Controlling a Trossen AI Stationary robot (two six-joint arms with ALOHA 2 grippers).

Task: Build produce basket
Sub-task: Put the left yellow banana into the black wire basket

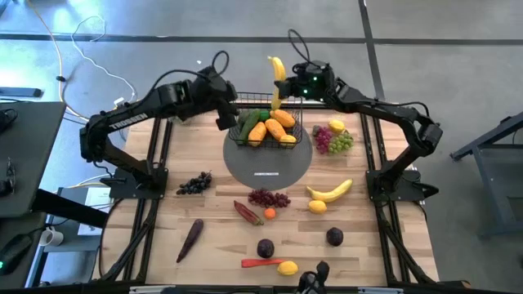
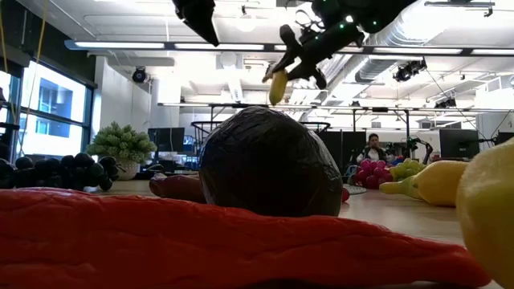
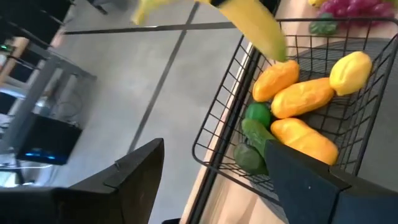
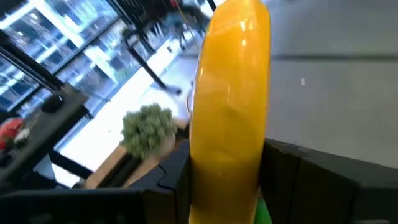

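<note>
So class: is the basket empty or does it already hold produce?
Part full. The basket holds orange, yellow and green pieces; much produce lies on the table.

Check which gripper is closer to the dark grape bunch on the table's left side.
Left. The left gripper hovers open by the basket's left edge, up-table from the dark grapes. The right gripper holds a banana over the basket's far rim, farther off.
</note>
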